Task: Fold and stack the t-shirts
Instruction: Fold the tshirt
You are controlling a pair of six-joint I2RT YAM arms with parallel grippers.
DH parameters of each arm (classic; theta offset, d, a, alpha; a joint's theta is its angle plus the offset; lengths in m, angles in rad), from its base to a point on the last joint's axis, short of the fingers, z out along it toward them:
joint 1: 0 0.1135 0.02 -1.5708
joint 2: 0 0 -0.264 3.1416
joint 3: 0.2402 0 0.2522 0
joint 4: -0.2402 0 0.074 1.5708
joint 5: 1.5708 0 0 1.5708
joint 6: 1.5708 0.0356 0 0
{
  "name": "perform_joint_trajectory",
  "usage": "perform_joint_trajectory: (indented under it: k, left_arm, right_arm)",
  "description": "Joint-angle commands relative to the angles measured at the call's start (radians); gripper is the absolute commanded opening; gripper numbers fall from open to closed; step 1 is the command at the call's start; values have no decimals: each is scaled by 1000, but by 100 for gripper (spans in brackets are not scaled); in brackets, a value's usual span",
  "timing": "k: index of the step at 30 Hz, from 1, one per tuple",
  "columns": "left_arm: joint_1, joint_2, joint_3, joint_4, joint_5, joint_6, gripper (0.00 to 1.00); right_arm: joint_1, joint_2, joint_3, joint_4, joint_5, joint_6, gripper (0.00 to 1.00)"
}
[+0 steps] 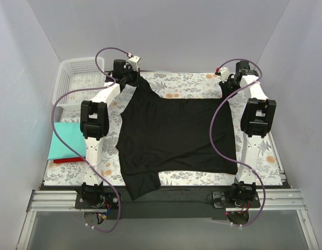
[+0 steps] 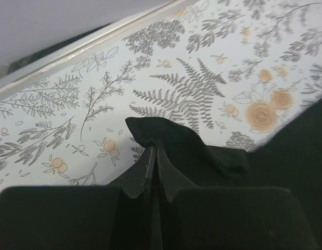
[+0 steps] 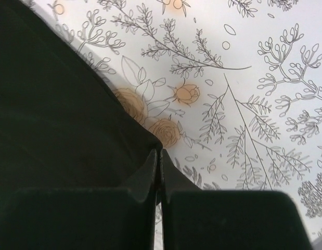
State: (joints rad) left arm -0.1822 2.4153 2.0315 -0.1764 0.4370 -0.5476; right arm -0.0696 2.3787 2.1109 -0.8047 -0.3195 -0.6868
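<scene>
A black t-shirt (image 1: 176,135) lies spread on the floral tablecloth, one sleeve hanging over the near edge. My left gripper (image 1: 133,77) is at the far left corner, shut on a pinched fold of the black shirt (image 2: 171,140). My right gripper (image 1: 227,83) is at the far right corner, shut on the shirt's edge (image 3: 72,114). Both corners are lifted slightly. A folded teal t-shirt (image 1: 67,139) lies on a red one (image 1: 67,160) at the left edge.
A white plastic basket (image 1: 77,80) stands at the far left. The floral tablecloth (image 1: 187,83) covers the table. White walls close in on three sides. Purple cables loop around both arms.
</scene>
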Motion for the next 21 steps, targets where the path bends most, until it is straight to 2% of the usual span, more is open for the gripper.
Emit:
perform_joint_trajectory:
  k: [1, 21]
  left_arm:
    - [0, -169, -97, 69, 51, 35, 0]
    - [13, -616, -577, 100, 118, 153, 0]
  right_arm:
    - [2, -108, -31, -4, -36, -22, 1]
    - [1, -352, -308, -8, -69, -111, 1]
